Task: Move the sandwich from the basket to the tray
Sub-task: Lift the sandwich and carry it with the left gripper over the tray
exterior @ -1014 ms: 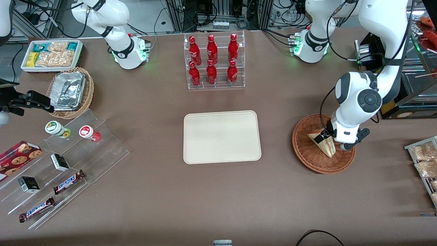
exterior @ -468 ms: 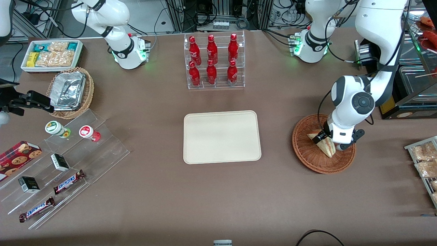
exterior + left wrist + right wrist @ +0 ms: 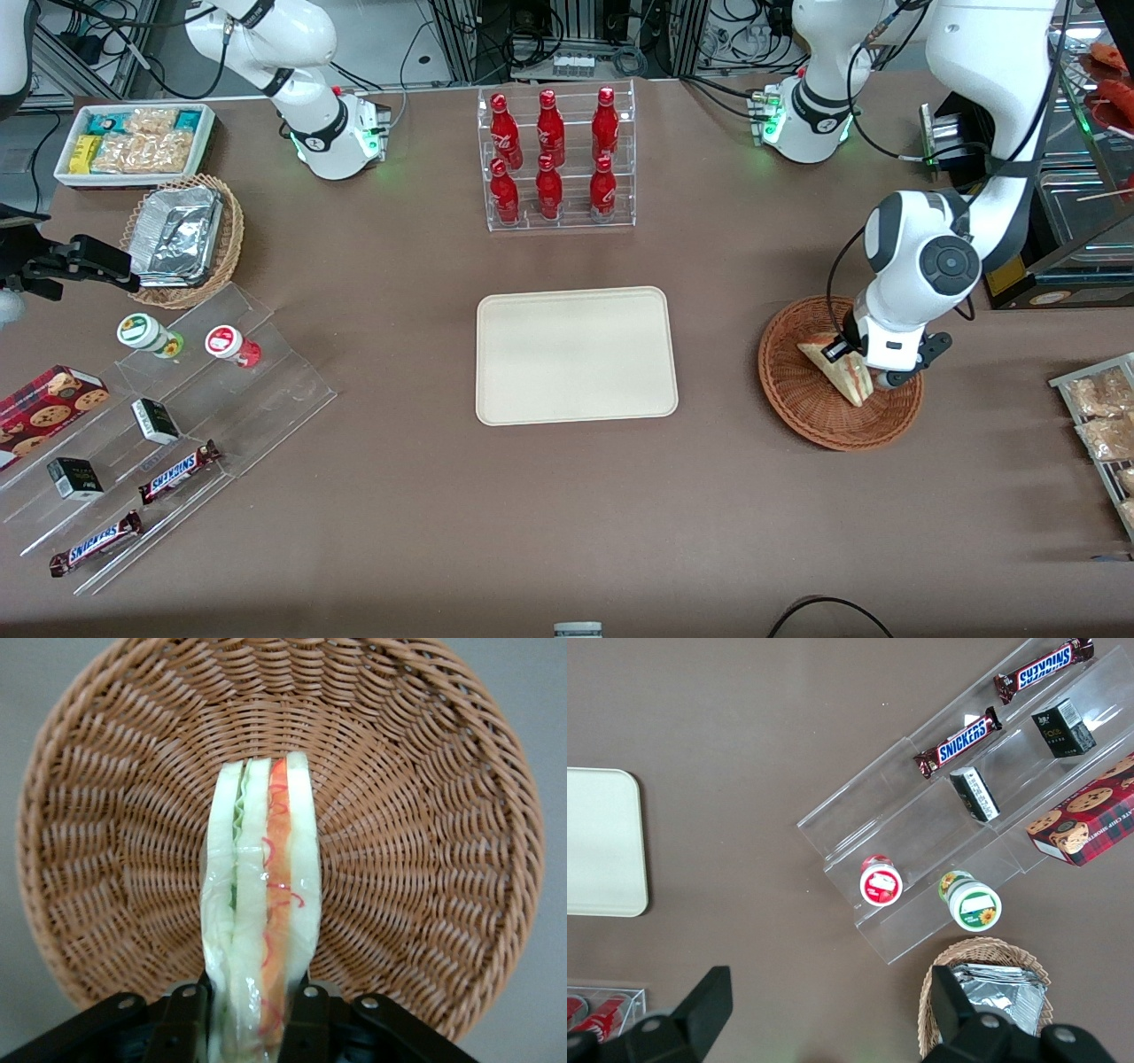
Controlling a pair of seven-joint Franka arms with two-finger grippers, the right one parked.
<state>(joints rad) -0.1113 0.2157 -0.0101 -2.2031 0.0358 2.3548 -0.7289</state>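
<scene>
We see the left arm's gripper (image 3: 259, 1014) w/ black fingers (image 3: 310, 1010) clamped on the triangular white-bread sandwich (image 3: 842, 372), over the round reddish-brown wicker basket (image 3: 797, 403). Cream rectangular tray (image 3: 576, 354) sits well apart; bare brown tabletop (image 3: 718, 354) btwn them.

We see a robot lab staged as a snack shop: cola bottles (image 3: 549, 159) in a clear rack, chocolate bars (image 3: 180, 471), cable-strewn equipment frames (image 3: 567, 35).

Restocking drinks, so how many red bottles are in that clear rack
6 red bottles in the clear rack: three on its upper tier, three on the lower. The gripper holds the sandwich in the basket.
</scene>
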